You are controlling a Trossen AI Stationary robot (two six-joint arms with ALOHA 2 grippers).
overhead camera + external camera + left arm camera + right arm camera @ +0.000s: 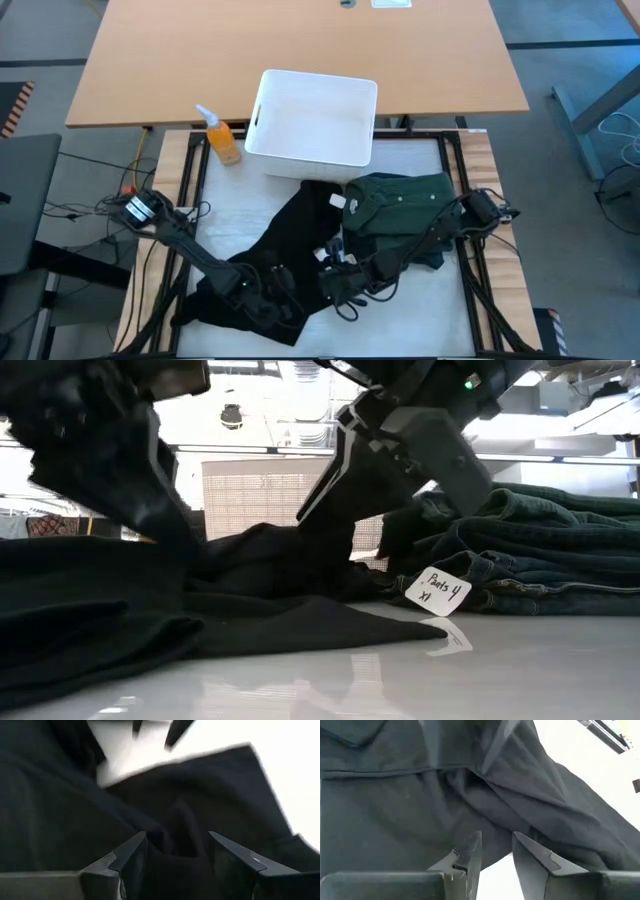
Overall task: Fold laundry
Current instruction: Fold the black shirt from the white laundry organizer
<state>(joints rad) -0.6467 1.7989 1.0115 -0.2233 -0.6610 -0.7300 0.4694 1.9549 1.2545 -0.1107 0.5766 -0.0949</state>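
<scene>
A black garment [290, 240] lies crumpled on the white table top, near the middle front. Right of it a dark green garment [400, 205] lies folded, its paper tag [437, 592] resting on the table. My left gripper [270, 290] is low over the black cloth's near part, open, with a raised fold [175, 827] between its fingers. My right gripper [335, 280] is over the black garment's right edge [520, 827]. It is open by a narrow gap, and bare table shows between its fingertips. My left gripper comes down slanting from the table's left, with a fold of the black garment [172, 847] standing between its open fingers. I cannot tell whether the fingers touch the cloth.
A white plastic bin [262, 110] stands at the table's far middle, and an orange spray bottle [222, 140] stands to its left. Bare white table shows along the near right [430, 310]. Cables hang by the left arm's base [130, 205].
</scene>
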